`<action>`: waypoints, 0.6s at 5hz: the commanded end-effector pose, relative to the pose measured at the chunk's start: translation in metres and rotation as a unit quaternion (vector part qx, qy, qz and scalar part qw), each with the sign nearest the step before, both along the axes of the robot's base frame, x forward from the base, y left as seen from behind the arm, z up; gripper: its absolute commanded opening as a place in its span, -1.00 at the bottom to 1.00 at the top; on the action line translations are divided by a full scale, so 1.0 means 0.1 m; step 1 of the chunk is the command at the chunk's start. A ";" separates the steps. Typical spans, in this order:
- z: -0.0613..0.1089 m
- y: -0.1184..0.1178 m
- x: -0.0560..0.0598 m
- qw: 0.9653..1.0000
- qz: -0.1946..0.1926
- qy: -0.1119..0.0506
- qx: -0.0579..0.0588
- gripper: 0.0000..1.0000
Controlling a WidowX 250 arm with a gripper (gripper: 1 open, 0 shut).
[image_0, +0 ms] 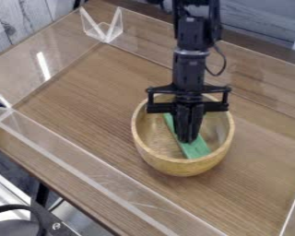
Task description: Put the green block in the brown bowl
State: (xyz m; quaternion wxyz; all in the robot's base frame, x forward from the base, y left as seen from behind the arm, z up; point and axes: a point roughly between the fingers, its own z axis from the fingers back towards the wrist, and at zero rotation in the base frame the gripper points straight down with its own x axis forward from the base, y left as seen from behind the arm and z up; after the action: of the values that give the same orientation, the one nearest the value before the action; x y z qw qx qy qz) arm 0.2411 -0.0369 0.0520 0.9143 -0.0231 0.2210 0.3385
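With my black two-fingered gripper (186, 129) pressed together above it, the smooth green rectangular block (194, 147) lies inside the round light-brown wooden bowl (161, 162), pointing from about eleven o'clock to five.

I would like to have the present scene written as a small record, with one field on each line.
container: brown bowl, upright on the wooden table
block: green block, inside the bowl, partly covered from view by the fingers
fingers: shut, pointing down into the bowl, at the block
grip on block: cannot tell from this view
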 end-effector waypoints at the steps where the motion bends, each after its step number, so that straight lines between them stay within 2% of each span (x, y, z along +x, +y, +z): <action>1: 0.01 0.02 -0.02 1.000 0.002 -0.021 0.011 -1.00; 2: -0.14 -0.01 0.00 0.999 -0.028 -0.032 0.008 -1.00; 3: -0.24 -0.06 0.03 0.998 -0.056 -0.041 0.010 1.00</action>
State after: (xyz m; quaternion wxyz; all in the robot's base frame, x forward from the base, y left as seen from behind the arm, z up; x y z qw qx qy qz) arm 0.2381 -0.0409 0.0232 0.9355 -0.0116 0.1976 0.2927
